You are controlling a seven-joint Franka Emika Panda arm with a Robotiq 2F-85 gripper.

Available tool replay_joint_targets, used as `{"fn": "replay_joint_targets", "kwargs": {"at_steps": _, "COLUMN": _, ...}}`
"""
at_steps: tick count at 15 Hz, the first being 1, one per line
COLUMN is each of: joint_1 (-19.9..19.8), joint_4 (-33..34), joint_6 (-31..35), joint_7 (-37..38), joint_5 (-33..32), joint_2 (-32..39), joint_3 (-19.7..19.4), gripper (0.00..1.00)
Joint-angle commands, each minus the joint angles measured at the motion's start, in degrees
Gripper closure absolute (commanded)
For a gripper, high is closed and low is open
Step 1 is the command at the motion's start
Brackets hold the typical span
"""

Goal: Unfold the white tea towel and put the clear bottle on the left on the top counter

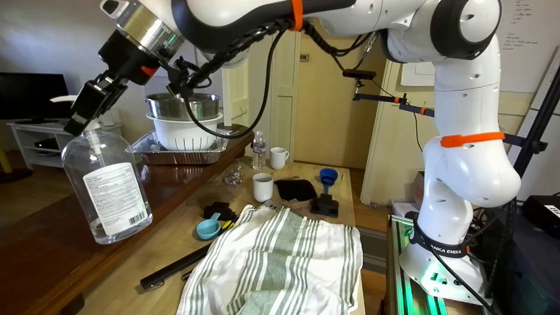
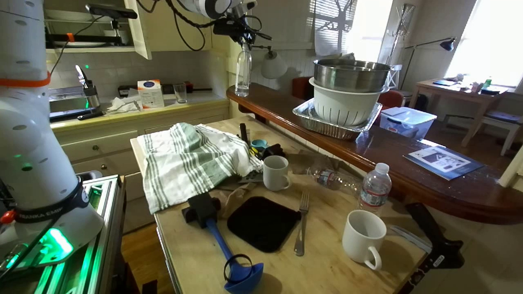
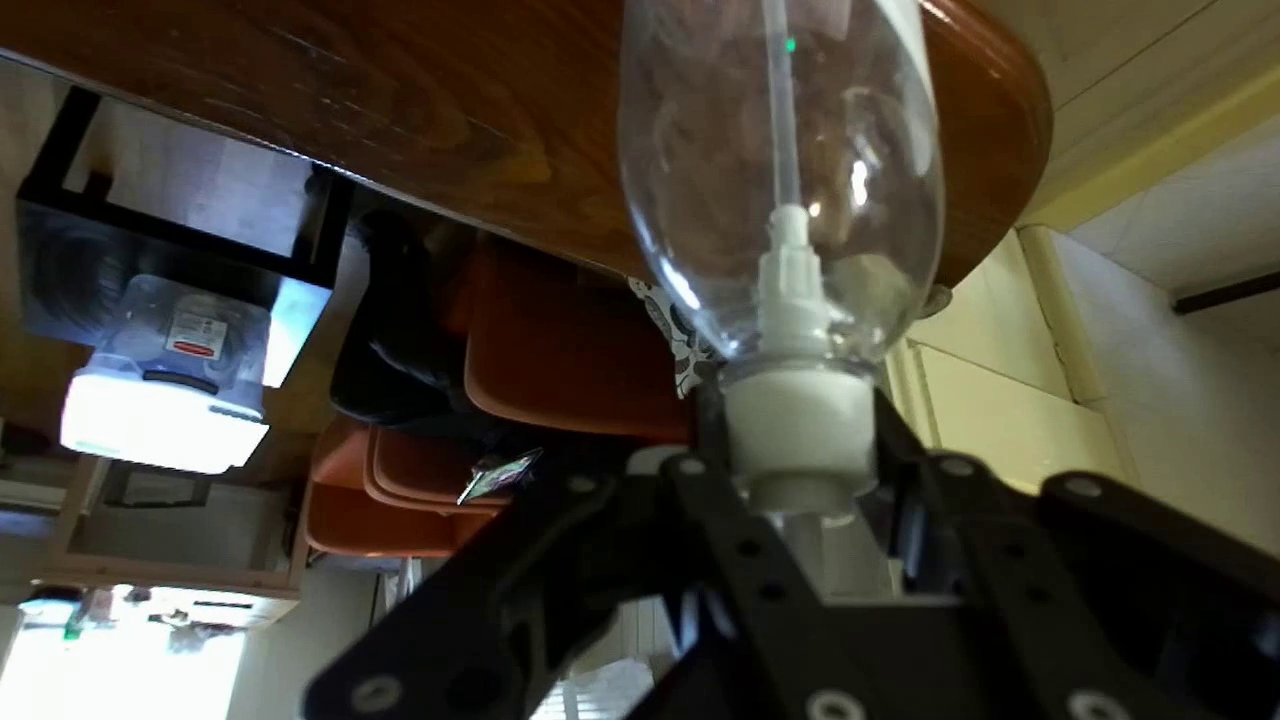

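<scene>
My gripper (image 1: 83, 119) is shut on the whitish pump collar of the clear bottle (image 1: 116, 199), which hangs below it, slightly tilted in an exterior view. The bottle also shows upright in an exterior view (image 2: 243, 72), at the far end of the dark top counter (image 2: 380, 149). In the wrist view, my gripper (image 3: 800, 430) has its fingers on both sides of the white collar; the counter (image 3: 450, 110) lies behind the bottle (image 3: 700, 150). I cannot tell the gap beneath the bottle. The striped white tea towel (image 1: 280, 258) lies spread with wrinkles and folds on the tan surface; it also shows here (image 2: 188, 163).
A foil tray (image 2: 327, 130) on the counter holds a white colander (image 2: 345, 107) with a metal bowl (image 2: 351, 77). A booklet (image 2: 443, 160) lies farther along. The tan surface bears mugs (image 2: 363, 234), water bottles (image 2: 374, 188), a blue ladle (image 2: 220, 241) and a saw (image 2: 437, 241).
</scene>
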Motion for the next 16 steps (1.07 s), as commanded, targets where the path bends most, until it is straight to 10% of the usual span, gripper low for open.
{"fn": "replay_joint_targets", "kwargs": {"at_steps": 1, "joint_1": 0.45, "joint_4": 10.07, "joint_6": -3.17, "joint_7": -1.66, "joint_5": -2.98, "joint_2": 7.39, "joint_3": -0.06, "gripper": 0.91}}
{"fn": "replay_joint_targets", "kwargs": {"at_steps": 15, "joint_1": -1.51, "joint_4": 20.88, "joint_6": -2.88, "joint_7": -12.08, "joint_5": -1.16, "joint_2": 17.75, "joint_3": 3.35, "gripper": 0.91}}
{"fn": "replay_joint_targets", "kwargs": {"at_steps": 16, "joint_1": -1.81, "joint_4": 20.93, "joint_6": -3.27, "joint_7": -12.62, "joint_5": -0.54, "joint_2": 17.6, "joint_3": 3.88, "gripper": 0.41}}
